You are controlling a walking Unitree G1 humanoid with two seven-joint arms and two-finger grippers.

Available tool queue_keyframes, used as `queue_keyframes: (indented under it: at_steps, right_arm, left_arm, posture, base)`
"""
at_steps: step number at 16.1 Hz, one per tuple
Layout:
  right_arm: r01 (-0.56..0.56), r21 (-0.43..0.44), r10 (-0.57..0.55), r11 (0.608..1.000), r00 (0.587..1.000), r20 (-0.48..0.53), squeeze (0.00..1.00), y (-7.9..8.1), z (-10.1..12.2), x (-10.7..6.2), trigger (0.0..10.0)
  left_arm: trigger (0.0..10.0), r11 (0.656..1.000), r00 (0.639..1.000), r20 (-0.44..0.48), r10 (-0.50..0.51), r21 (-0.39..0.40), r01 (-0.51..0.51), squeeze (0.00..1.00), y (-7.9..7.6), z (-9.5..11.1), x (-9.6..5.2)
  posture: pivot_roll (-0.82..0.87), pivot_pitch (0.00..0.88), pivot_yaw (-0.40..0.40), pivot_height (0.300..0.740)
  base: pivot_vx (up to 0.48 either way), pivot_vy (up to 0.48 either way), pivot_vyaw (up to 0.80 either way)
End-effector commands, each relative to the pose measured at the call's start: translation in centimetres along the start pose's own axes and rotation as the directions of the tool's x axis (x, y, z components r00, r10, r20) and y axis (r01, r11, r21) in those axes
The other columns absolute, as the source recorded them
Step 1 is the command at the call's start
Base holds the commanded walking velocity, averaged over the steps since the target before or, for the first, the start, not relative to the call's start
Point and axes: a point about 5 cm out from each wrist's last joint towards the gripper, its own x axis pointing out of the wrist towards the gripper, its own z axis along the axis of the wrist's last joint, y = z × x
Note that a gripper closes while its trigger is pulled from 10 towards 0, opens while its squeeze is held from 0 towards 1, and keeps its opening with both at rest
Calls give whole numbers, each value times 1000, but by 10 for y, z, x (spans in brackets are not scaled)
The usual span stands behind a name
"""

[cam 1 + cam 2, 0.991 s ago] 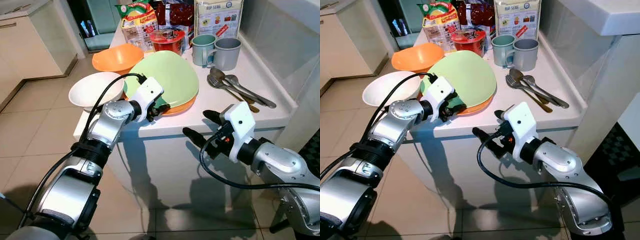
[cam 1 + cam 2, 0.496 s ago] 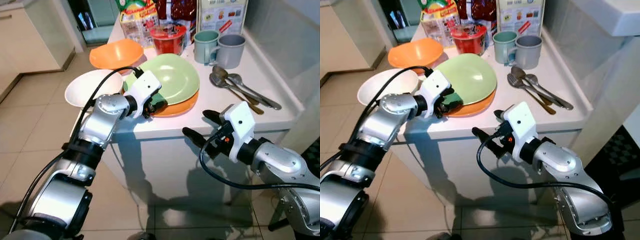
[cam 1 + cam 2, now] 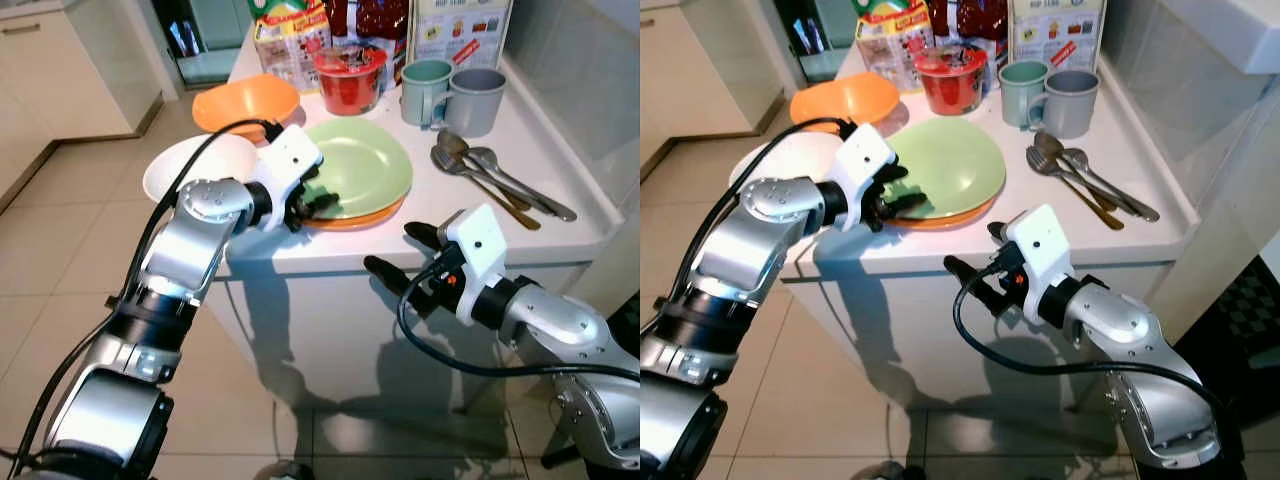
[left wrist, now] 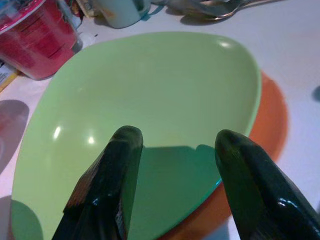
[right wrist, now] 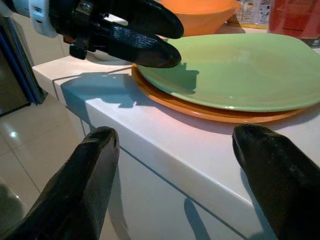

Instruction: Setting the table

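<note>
The green plate lies flat on top of an orange plate, near the front edge of the desk. The left gripper hovers over the near rim of the green plate with its jaws spread and holding nothing; in the left wrist view both fingers sit above the plate's surface, neither under its edge. The right gripper waits in front of the desk edge, about level with the top, jaws wide apart and empty.

Judged procedure for the step in hand, taking up the green plate:

1. Lower one left finger to the rim and work it between the two plates; the other stays on top.
2. Close only on the green rim. The plates nest closely, so the orange one may be pinched or dragged with it.
3. Lift level and draw toward the robot.

A white bowl sits just beside the left arm, and two cups and a pile of spoons lie beyond the plates; keep the wrist clear of them.
</note>
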Motion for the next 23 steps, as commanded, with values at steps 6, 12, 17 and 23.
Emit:
queue_keyframes:
  at_steps: [6, 12, 17, 23]
  right_arm:
    - [-22, -7, 22, 1000, 1000, 19, 0, 2, 3, 5, 10000]
    - [-14, -7, 14, 1000, 1000, 12, 0, 1, 2, 2, 10000]
    - [-16, -8, 16, 1000, 1000, 11, 0, 1, 3, 3, 10000]
    - [-18, -4, 18, 1000, 1000, 14, 0, 4, 4, 1, 10000]
  left_arm:
    - [10000, 999, 989, -151, -1, -37, -4, 0, -2, -51, 1]
    - [10000, 1000, 981, -195, 7, -18, -11, 0, -1, -67, 9]
    - [10000, 1000, 979, -205, 5, 7, -3, 0, 2, -70, 11]
    - [10000, 1000, 966, -257, -15, 9, 18, 0, -8, -87, 27]
  posture:
    - [35, 37, 134, 740]
    - [25, 47, 133, 740]
    - [31, 50, 133, 740]
    - [15, 65, 138, 740]
  base:
    - [0, 0, 0]
    - [0, 0, 0]
    - [0, 0, 0]
    - [0, 0, 0]
